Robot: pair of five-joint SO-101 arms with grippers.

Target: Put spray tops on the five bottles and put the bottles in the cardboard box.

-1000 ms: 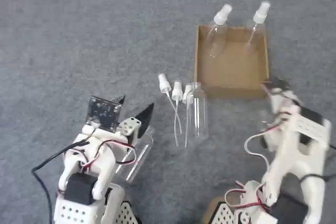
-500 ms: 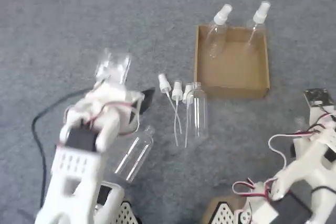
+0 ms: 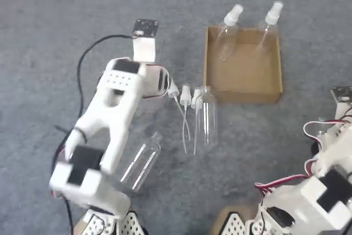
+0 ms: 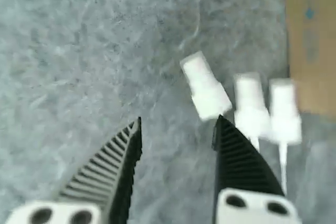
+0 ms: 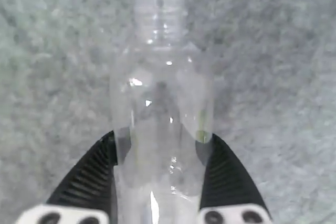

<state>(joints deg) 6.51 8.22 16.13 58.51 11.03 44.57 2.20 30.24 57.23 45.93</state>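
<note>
Hung left pincer (image 4: pixel 177 120) part open, empty, over spray tops (image 4: pixel 206 87) beside cardboard box (image 3: pixel 242 97); gripped capless bottle (image 5: pixel 160 77) in right pincer (image 5: pixel 161 139).

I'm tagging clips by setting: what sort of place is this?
Probably a robotics test bench, not a home: a grey felt-covered table, a white left arm and right arm, and a cardboard box with spray bottles in it.

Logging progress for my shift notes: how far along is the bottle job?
Done: two capped bottles lean in the box. In hand: the right end effector grips a topless bottle; the left end effector hangs open by three loose spray tops. Left: capping and boxing it plus two bare bottles on the mat.
</note>
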